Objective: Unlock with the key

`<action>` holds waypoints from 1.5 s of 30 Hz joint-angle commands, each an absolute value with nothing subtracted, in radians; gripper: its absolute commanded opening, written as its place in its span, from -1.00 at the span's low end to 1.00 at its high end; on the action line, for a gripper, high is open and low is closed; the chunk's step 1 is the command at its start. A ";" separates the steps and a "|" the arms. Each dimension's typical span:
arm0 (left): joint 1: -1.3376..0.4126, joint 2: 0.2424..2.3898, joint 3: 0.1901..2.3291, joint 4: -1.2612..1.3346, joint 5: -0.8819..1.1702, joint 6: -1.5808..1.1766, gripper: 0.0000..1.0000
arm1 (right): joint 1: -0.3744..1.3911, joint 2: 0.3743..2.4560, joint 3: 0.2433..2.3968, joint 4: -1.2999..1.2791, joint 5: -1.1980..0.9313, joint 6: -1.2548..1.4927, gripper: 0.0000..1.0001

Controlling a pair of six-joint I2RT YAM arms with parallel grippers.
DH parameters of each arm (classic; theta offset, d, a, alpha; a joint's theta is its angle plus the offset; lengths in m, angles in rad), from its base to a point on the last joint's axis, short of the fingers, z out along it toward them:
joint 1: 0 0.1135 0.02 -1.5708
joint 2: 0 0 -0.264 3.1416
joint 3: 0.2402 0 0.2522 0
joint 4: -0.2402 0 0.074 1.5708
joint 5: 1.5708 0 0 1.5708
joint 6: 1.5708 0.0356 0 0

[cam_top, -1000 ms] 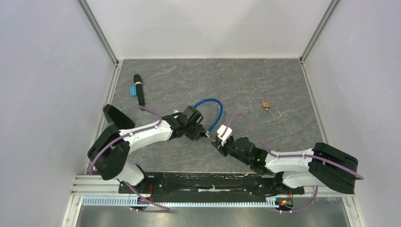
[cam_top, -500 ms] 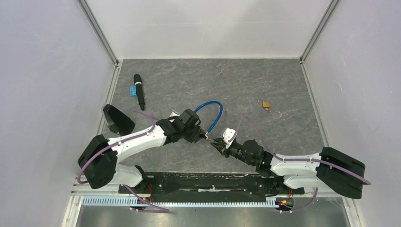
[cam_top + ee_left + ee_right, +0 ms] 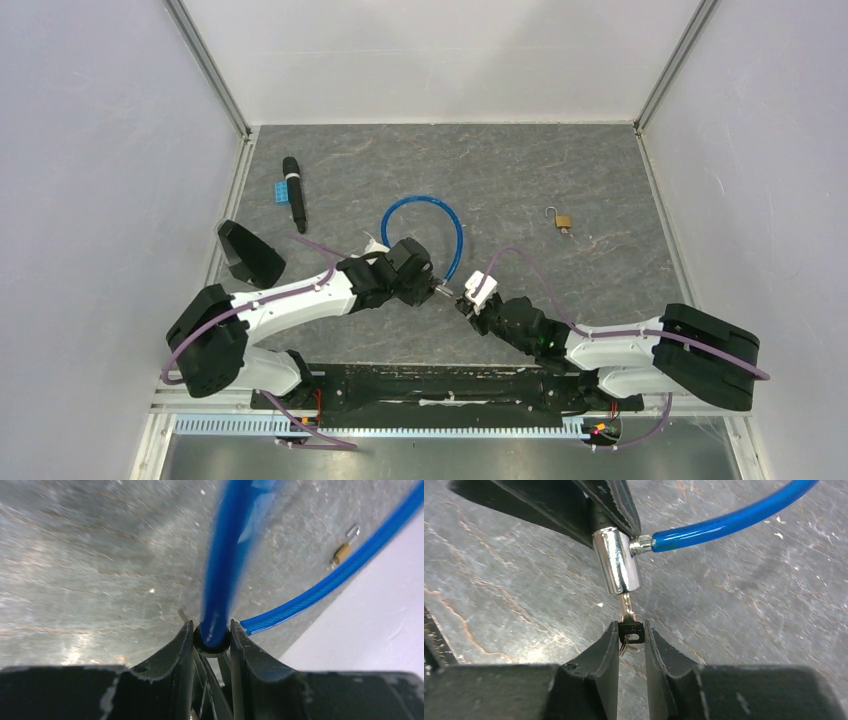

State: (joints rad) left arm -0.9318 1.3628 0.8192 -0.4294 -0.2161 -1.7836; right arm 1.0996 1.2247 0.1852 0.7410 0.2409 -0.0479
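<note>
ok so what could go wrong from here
1. The right claw holds the key only at its very tips, so twisting may slip it off.
2. The key's blade shows outside the lock; a misaligned turn could bend it.
3. The left claw grips near the cable end, so the lock might rotate instead.

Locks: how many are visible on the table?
2. The blue cable lock is near the middle, its cable held in the left end effector; the small brass padlock lies apart, farther right. Others may be hidden from view.
</note>
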 commanded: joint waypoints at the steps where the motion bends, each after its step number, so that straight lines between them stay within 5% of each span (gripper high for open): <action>1: -1.004 1.360 0.855 -0.314 -0.056 -1.818 -0.95 | 1.085 1.199 0.200 0.800 0.408 -0.040 -1.00; 12: -1.009 1.430 0.839 -0.257 0.003 -1.827 -0.95 | 1.085 1.114 0.089 1.053 0.295 -0.100 -1.00; 45: -1.056 1.494 0.958 -0.433 -0.076 -1.705 -0.96 | 0.938 0.951 0.394 0.712 0.005 -0.094 -1.00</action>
State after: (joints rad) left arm -0.9905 1.4910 0.9379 -0.4431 -0.2371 -1.7573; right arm 0.9661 1.0359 0.2657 0.3935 0.0448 -0.0826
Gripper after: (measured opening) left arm 0.335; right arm 0.215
